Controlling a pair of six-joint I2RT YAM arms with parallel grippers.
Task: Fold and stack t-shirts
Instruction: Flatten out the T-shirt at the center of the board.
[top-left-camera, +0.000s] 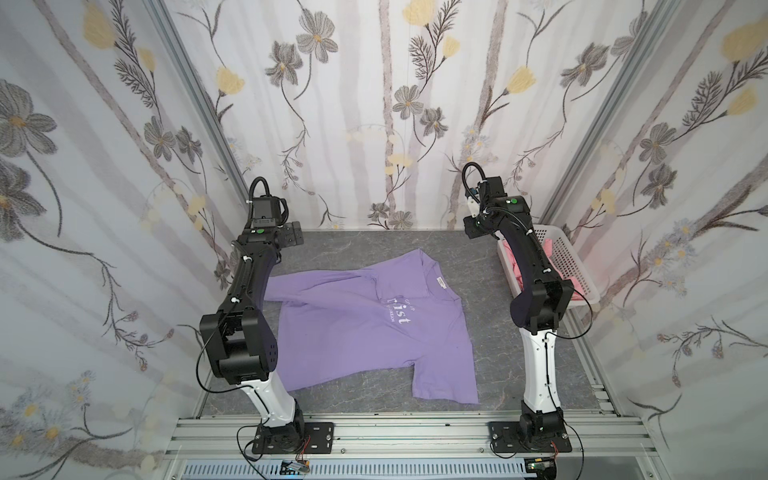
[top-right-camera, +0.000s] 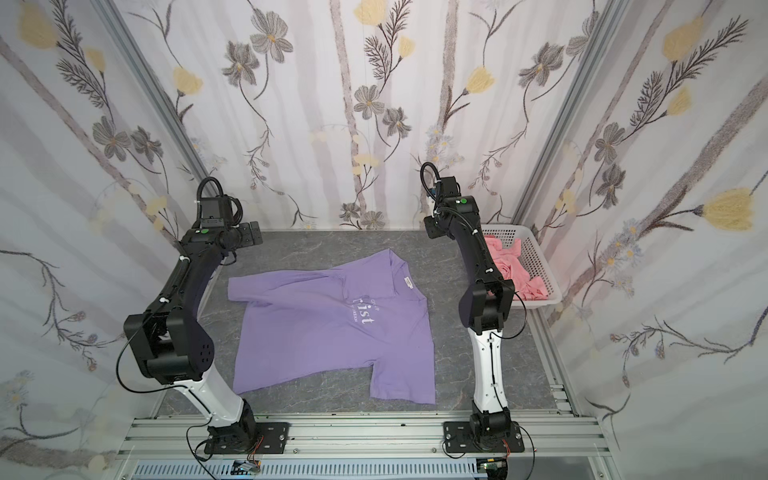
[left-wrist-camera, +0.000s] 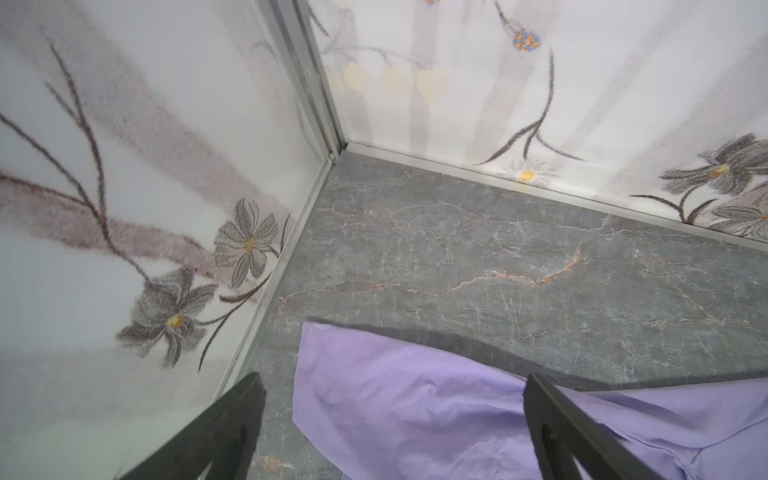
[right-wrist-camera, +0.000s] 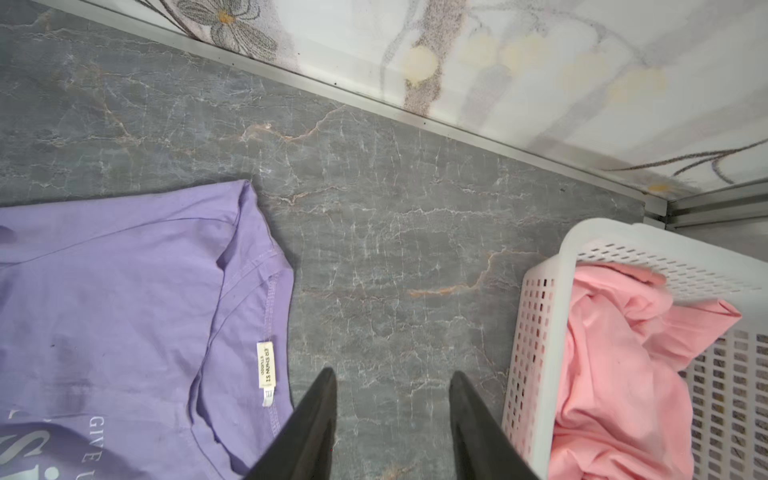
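Left claw (left-wrist-camera: 392, 419) is hanging spread near the purple t-shirt (top-left-camera: 365, 332); right claw (right-wrist-camera: 392, 415) is gaping empty (pink garment (right-wrist-camera: 615, 374) in far-right-corner basket (right-wrist-camera: 536, 332)).

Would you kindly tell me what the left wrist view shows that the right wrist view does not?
Left wrist only: the open left claw and a sleeve end of the purple t-shirt. Right wrist only: the open right claw, the neck label, the white basket holding the pink garment. Both: the purple t-shirt on the grey table.
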